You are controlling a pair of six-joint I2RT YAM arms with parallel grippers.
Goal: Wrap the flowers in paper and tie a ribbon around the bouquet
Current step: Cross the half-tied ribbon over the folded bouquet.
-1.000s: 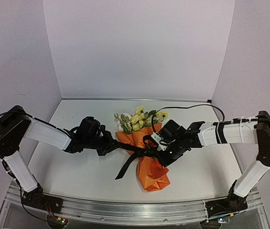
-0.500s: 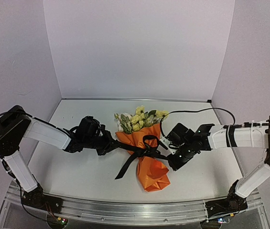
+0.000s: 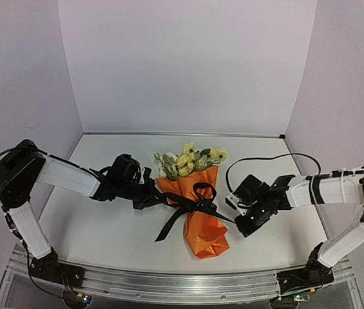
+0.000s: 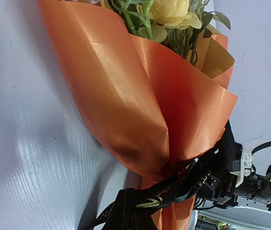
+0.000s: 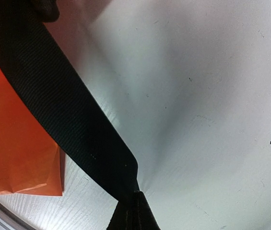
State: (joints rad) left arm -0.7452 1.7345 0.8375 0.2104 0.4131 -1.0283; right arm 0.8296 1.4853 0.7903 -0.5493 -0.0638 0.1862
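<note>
One bouquet — one ribbon — two claws.

White matte tabletop is enclosed by pale walls at back and both sides. An aluminium rail is fixed along its near edge. One orange paper-wrapped bouquet is laid on its side at the centre, with yellow and cream flowers pointed to the back wall and the folded base to the near edge. A long black fabric ribbon is tied round the middle, and one tail is draped onto the tabletop left of the cone. A thin black cable is looped over the right half; contact with the surface cannot be told.
</note>
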